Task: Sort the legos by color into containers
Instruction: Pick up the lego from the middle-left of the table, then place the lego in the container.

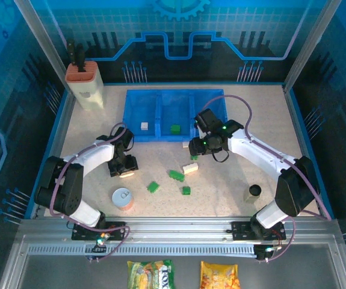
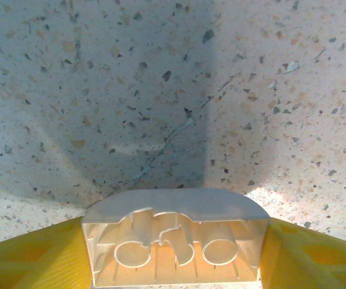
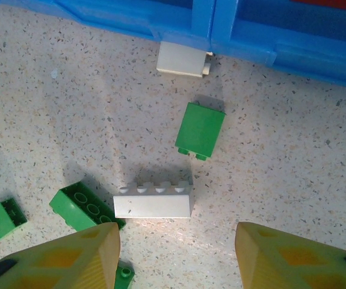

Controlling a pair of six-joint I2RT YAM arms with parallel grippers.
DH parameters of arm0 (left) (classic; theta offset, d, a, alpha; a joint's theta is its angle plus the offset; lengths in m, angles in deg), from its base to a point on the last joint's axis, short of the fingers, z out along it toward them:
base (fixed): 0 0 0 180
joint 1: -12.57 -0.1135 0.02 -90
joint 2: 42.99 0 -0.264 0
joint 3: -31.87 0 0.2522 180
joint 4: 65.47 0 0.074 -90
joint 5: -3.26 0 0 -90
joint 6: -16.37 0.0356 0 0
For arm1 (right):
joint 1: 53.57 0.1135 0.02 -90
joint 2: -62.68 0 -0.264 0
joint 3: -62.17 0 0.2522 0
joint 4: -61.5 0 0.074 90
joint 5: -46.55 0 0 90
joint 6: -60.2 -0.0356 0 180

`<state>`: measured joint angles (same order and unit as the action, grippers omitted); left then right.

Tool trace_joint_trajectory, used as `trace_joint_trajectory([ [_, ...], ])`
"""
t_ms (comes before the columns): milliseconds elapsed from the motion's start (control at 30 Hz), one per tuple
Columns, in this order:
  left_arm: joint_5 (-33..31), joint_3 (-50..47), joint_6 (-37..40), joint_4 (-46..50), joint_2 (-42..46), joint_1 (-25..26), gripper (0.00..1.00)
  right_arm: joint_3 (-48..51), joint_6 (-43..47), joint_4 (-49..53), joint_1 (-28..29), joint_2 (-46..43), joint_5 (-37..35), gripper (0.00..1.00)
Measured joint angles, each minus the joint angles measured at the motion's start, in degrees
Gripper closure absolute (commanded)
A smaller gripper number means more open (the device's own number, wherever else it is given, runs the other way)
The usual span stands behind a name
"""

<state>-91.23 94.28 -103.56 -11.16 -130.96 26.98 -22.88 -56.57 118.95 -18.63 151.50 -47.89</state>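
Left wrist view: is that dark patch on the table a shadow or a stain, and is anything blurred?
Left wrist: a soft-edged shadow over the table, with the cream brick between the fingers sharp; right wrist: crisp, with short shadows beside the white brick and green brick.

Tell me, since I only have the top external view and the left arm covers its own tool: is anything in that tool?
Observer: Yes. In the left wrist view a cream-white plastic brick sits between the yellow fingers of the left tool, touching both, with its hollow underside toward the camera.
Operator: And the right tool?
Observer: The right tool is open and empty. A long white four-stud brick lies on the speckled table just ahead of it.
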Motion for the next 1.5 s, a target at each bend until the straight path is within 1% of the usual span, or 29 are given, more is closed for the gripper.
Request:
trace_joint_trajectory([
  [367,0.3,1.7,0.1,1.1,0.3,0.0,0.37,0.0,0.0,0.5,0.0,-0.2,-0.1,0.46],
  [800,0.4,15.6,3.2,4.8,0.0,0.0,0.37,0.0,0.0,1.7,0.0,-2.1,-1.6,0.45],
  [933,0.2,21.4,4.4,5.5,-3.1,0.0,0.37,0.4,0.0,1.7,0.0,-2.3,-2.0,0.45],
  [1500,-0.9,45.8,9.4,5.8,-22.2,-1.5,0.38,2.1,-0.4,2.7,0.1,-4.1,-3.1,0.45],
])
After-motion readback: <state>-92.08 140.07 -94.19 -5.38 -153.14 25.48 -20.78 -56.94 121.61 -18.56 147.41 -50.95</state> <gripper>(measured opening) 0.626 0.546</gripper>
